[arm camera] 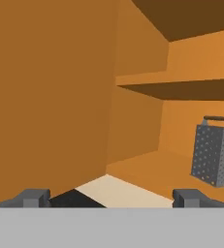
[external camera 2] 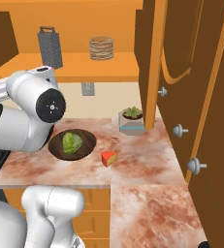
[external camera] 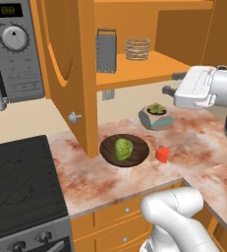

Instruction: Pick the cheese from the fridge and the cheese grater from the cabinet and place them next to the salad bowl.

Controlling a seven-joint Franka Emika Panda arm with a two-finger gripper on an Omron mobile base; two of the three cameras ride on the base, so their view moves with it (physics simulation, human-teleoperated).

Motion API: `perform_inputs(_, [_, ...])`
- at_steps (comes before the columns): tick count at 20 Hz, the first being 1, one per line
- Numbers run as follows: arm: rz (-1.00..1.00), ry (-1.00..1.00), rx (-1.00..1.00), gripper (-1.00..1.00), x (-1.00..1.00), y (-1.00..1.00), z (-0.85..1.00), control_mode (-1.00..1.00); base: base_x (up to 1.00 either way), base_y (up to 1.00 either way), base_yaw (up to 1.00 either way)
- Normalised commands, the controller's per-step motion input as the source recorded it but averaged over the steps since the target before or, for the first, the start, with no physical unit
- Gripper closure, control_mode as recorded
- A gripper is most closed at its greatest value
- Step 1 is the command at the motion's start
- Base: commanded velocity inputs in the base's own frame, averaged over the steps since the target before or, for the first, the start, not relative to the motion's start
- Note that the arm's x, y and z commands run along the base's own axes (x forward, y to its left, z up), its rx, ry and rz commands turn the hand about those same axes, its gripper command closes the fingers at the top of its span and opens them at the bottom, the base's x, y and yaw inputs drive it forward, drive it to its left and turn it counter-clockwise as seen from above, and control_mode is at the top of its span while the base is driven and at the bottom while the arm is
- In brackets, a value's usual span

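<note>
The gripper (external camera: 170, 82) is wide open and empty near the cheese grater (external camera: 106, 50), which looks stiff, light and slippery; grasping its flat sides seems safest.

This is a home kitchen, rendered rather than filmed. A mottled pink-brown stone surface (external camera: 198, 142) runs round a corner over orange wooden drawer fronts (external camera: 117, 214) with small silver knobs. At nine o'clock in the left base view sits a black stovetop (external camera: 21, 179) with dials on its front edge, and above it a microwave (external camera: 14, 49) with a round dial and a digital clock. An orange wall cabinet (external camera: 134, 69) stands open (arched panel door swung out), its shelf holding a box cheese grater (external camera: 106, 50) and a stack of flatbreads. A salad bowl (external camera: 125, 150) rests on the surface.
</note>
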Motion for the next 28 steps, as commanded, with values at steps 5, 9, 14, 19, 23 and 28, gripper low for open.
perform_inputs(5, [0.03,0.12,0.01,-1.00,0.21,-0.19,0.04,-1.00,0.00,0.00,0.00])
perform_inputs(9, [0.01,0.04,-0.01,-1.00,0.29,0.00,0.00,-1.00,0.00,0.00,0.00])
perform_inputs(14, [0.09,-0.06,0.00,-1.00,0.34,0.00,0.00,-1.00,0.00,0.00,0.00])
perform_inputs(19, [0.15,-0.08,0.00,-1.00,0.35,0.00,0.00,-1.00,0.00,0.00,0.00])
perform_inputs(23, [0.18,-0.02,0.00,-1.00,0.35,0.03,0.00,-1.00,0.00,0.00,0.00])
perform_inputs(28, [0.18,0.00,0.02,-1.00,0.32,0.08,0.00,-1.00,0.00,0.00,0.00])
